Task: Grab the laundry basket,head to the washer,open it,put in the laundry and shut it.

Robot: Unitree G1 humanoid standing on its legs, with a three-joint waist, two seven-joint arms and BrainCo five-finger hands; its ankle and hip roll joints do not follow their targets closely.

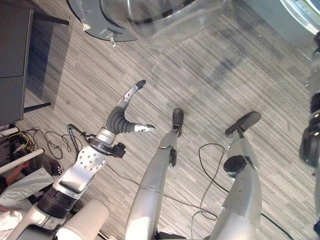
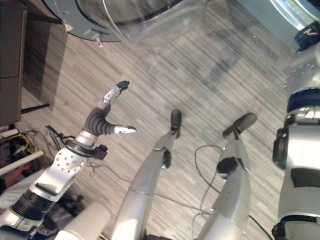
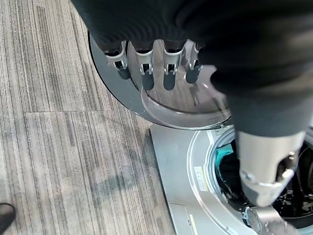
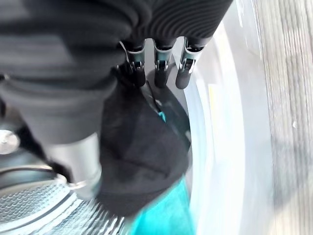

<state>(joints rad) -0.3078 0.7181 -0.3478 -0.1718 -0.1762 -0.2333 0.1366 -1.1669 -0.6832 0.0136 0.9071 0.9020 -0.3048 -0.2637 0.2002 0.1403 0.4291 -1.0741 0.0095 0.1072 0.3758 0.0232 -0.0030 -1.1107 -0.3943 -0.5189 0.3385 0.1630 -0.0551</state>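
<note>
The washer's round door point(image 3: 161, 105) stands swung open, its grey ring and glass bowl also at the top of the eye views point(image 1: 107, 25). Beside it the washer's opening point(image 3: 227, 169) shows teal and black laundry inside. My right hand point(image 4: 161, 63) reaches into the drum point(image 4: 39, 213). Its straight fingers rest against a black cloth point(image 4: 142, 161) that lies over a teal cloth point(image 4: 164, 215). My left hand point(image 1: 122, 117) hangs open above the wood-pattern floor, short of the door, holding nothing.
A dark cabinet point(image 1: 12, 60) stands at the left edge. A person in light clothing point(image 1: 22, 182) sits low at the left by loose cables point(image 1: 30, 140). The washer's white front ring point(image 4: 220, 147) is close beside my right hand.
</note>
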